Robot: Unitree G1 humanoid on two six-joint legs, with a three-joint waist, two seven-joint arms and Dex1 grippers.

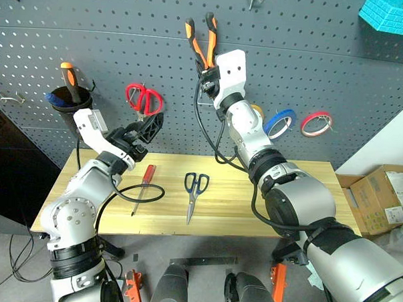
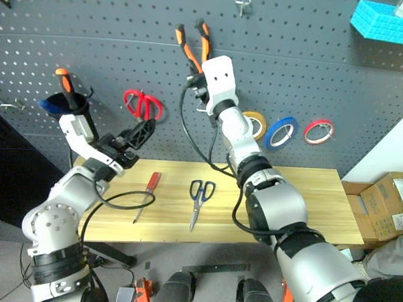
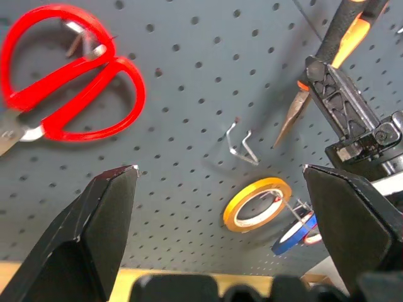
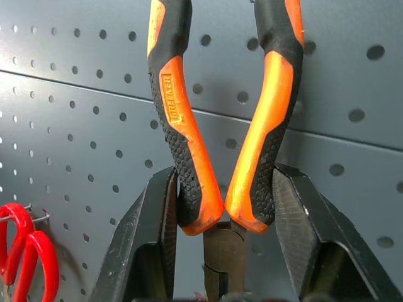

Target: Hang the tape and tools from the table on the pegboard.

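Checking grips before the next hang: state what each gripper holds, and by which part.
The right gripper clamps the orange-and-black-handled pliers at the lower ends of both handles, near the pivot. The left gripper is open, holding nothing.

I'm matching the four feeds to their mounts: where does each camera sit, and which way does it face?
Left eye and right eye: on the head, looking forward and down at the table and pegboard; both arms show.
Left wrist: looks along the open left gripper at the pegboard's red scissors and yellow tape.
Right wrist: looks along the right gripper, shut on the pliers.
Shared: the left wrist also catches the pliers.
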